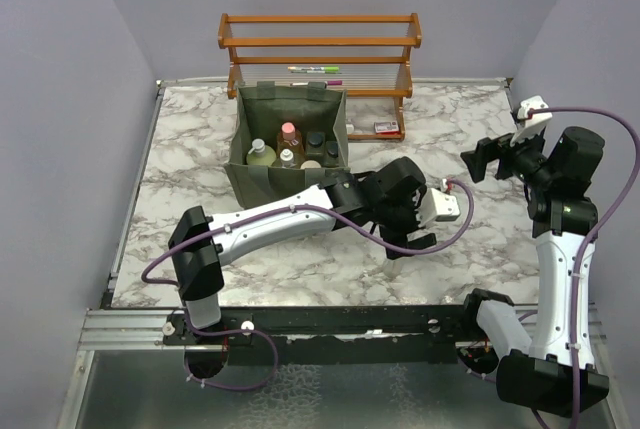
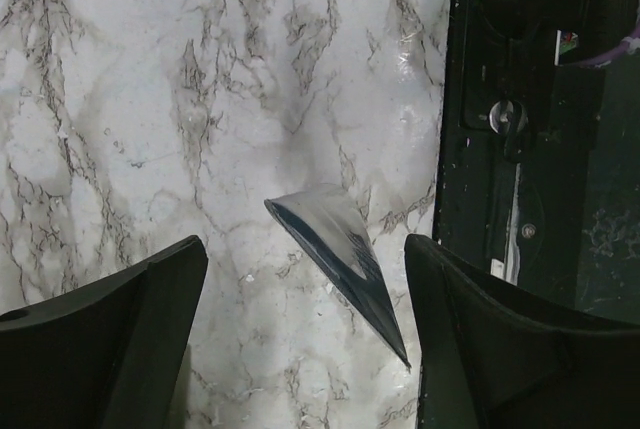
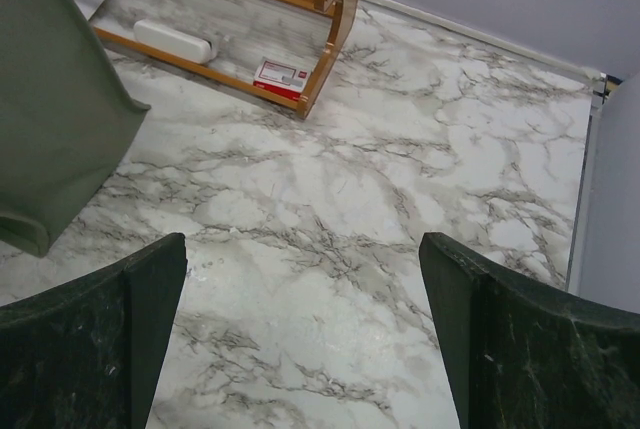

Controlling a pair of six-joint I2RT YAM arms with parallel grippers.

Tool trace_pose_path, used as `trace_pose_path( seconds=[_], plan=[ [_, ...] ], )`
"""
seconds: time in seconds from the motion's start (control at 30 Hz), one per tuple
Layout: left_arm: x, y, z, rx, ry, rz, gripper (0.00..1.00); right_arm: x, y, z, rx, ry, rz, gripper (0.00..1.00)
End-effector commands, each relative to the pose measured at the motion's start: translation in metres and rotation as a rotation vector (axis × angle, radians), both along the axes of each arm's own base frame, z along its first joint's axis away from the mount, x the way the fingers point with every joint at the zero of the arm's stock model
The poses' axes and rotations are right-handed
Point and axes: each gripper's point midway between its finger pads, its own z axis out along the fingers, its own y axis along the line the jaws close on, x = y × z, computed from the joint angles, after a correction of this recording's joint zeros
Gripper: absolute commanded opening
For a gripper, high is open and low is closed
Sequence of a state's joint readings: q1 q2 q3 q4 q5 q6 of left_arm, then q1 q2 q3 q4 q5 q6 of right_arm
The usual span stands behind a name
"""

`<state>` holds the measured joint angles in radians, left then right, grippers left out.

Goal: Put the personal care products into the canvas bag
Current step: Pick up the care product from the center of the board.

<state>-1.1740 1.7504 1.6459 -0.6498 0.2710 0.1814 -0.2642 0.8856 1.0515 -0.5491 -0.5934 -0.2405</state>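
The olive canvas bag [image 1: 245,177] stands open at the back middle of the table. Inside it are a pale green bottle [image 1: 261,154], an orange bottle with a pink cap [image 1: 289,137] and black-capped bottles [image 1: 316,141]. The bag's corner shows in the right wrist view [image 3: 60,119]. My left gripper [image 1: 402,232] is open and points down near the table's front. In the left wrist view it [image 2: 303,279] straddles a shiny grey pouch [image 2: 340,244] that lies between the fingers and touches neither. The pouch is partly hidden under the gripper in the top view. My right gripper [image 1: 487,161] [image 3: 302,249] is open and empty above bare marble.
A wooden slatted rack [image 1: 320,44] stands behind the bag with marker pens [image 1: 315,70] on it. A small red-and-white box [image 3: 280,76] and a white oblong object [image 3: 172,41] lie at its foot. The black front rail [image 2: 520,149] is right beside the pouch.
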Motion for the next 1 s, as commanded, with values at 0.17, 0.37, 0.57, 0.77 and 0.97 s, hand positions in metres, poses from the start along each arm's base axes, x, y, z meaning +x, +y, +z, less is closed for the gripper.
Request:
trace_pose_path(
  seconds=[0.17,0.37,0.57,0.77,0.97],
  plan=[
    [-0.002,-0.004,-0.026,0.044,0.03,0.015,0.64,-0.003,0.004,0.003,0.004,-0.035,0.032,1.0],
    [-0.008,0.001,-0.023,0.047,0.021,-0.043,0.46,-0.003,0.005,0.001,0.005,-0.036,0.038,1.0],
    [-0.011,0.007,-0.018,0.045,0.003,-0.08,0.23,-0.003,0.006,0.0,0.007,-0.035,0.045,1.0],
    [-0.017,0.011,-0.01,0.033,-0.007,-0.13,0.07,-0.003,0.007,-0.001,0.011,-0.031,0.054,1.0],
    [-0.021,0.014,0.005,0.007,-0.032,-0.183,0.0,-0.004,0.008,-0.001,0.014,-0.031,0.059,1.0]
  ],
)
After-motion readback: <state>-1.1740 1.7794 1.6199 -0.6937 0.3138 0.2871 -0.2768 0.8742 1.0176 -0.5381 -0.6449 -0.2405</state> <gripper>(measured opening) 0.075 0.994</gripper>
